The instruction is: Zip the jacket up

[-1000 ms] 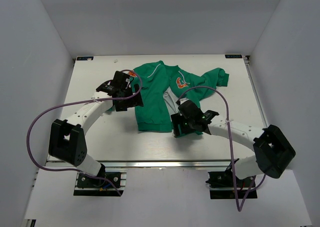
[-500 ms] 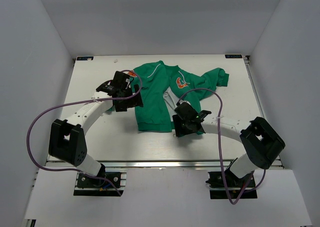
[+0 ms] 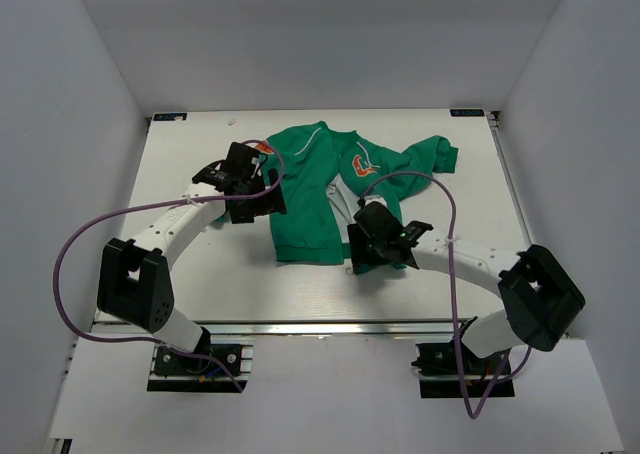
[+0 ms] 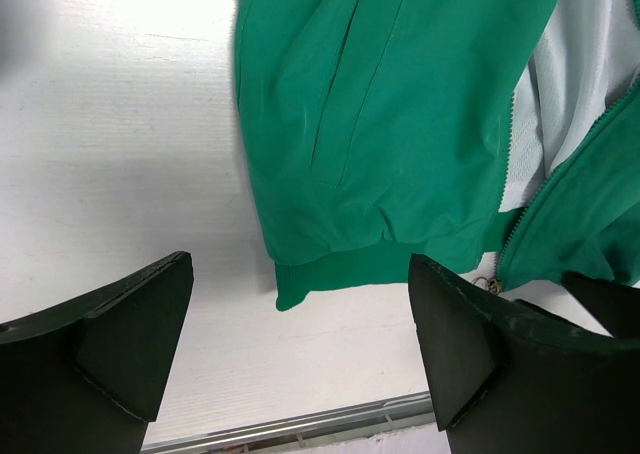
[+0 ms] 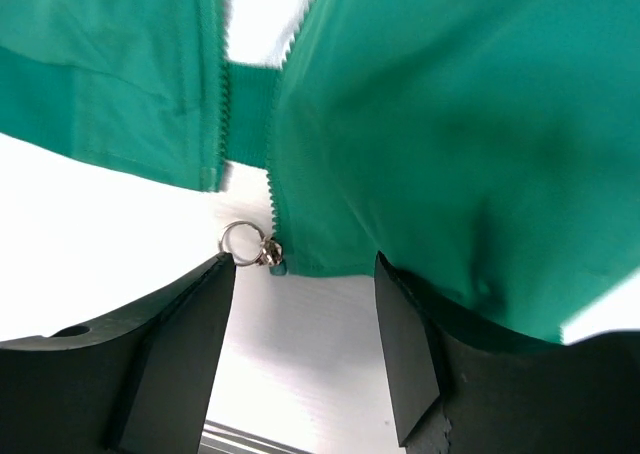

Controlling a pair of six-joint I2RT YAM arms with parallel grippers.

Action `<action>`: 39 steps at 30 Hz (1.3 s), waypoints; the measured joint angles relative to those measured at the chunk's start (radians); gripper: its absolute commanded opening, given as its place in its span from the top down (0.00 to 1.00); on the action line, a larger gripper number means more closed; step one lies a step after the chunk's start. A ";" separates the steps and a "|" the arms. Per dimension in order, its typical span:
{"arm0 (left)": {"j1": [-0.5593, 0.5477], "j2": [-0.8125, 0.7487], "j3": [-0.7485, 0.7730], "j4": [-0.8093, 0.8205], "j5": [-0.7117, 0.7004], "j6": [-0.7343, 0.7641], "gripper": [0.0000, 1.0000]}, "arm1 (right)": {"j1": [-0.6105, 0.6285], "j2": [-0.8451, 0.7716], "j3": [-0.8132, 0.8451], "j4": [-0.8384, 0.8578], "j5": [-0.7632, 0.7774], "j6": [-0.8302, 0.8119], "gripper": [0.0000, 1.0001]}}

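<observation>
Since 1 s ago: R arm's elbow swung in toward the jacket, now partway back out; R gripper barely shifted, same spot at the hem. L arm and jacket unchanged.

Only holder in view is the slit pocket on the panel under the L wrist cam. It lies flat, opening closed, contents can't be seen.

Jacket is flat on the table, roughly mid-table, a bit right of centre. Long axis runs near-far: collar at the far side, hem twd the arm bases. One sleeve is thrown out to the far right. Front side up, orange logo showing. Front is undone, panels spread in a V, pale lining visible between them.

Zip: the two tooth rows are apart at the hem in the R wrist view. Zip pull, slider plus metal ring, sits at the hem end of one row, ring lying on bare table just off the fabric edge.

R gripper: jaws apart, nothing held. It's low over the hem, the pull at the near end of the gap; ring is just beside one fingertip, contact can't be told.

L gripper: jaws wide apart, nothing held, hanging over the jacket's left edge. Its cam shows the hem corner of that panel between the fingers, and the pull at the right edge of the view.
</observation>
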 measured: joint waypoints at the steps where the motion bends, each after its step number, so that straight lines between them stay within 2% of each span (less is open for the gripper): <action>1: 0.000 0.000 0.000 0.000 0.000 0.000 0.02 | 0.000 -0.021 0.000 -0.003 0.012 -0.001 0.36; 9: 0.000 0.006 0.000 0.000 0.001 0.000 0.02 | 0.000 -0.066 0.010 -0.035 0.087 -0.008 0.36; 20: 0.000 0.019 0.001 0.000 0.000 0.000 0.02 | 0.000 0.079 0.010 -0.017 0.088 -0.023 0.37; 26: 0.000 0.019 0.002 0.000 0.000 0.000 0.02 | 0.000 0.110 0.018 0.003 0.087 -0.023 0.42; 29: 0.000 0.021 0.002 0.000 0.000 0.000 0.02 | 0.000 0.115 0.019 0.011 0.087 -0.027 0.49; 30: 0.000 0.021 0.002 0.000 0.000 0.000 0.02 | 0.000 0.117 0.019 0.014 0.087 -0.028 0.55; 34: 0.000 0.021 0.004 -0.001 0.000 0.000 0.02 | -0.003 0.122 0.016 0.043 0.079 -0.033 0.69; 35: 0.000 0.021 0.004 -0.001 0.000 0.000 0.02 | -0.003 0.122 0.013 0.055 0.077 -0.034 0.78; 36: 0.000 0.021 0.005 -0.002 0.000 0.000 0.02 | -0.003 0.122 0.010 0.066 0.073 -0.034 0.92; 39: 0.000 0.021 0.010 -0.007 0.000 0.000 0.02 | -0.005 0.122 0.002 0.098 0.054 -0.029 0.98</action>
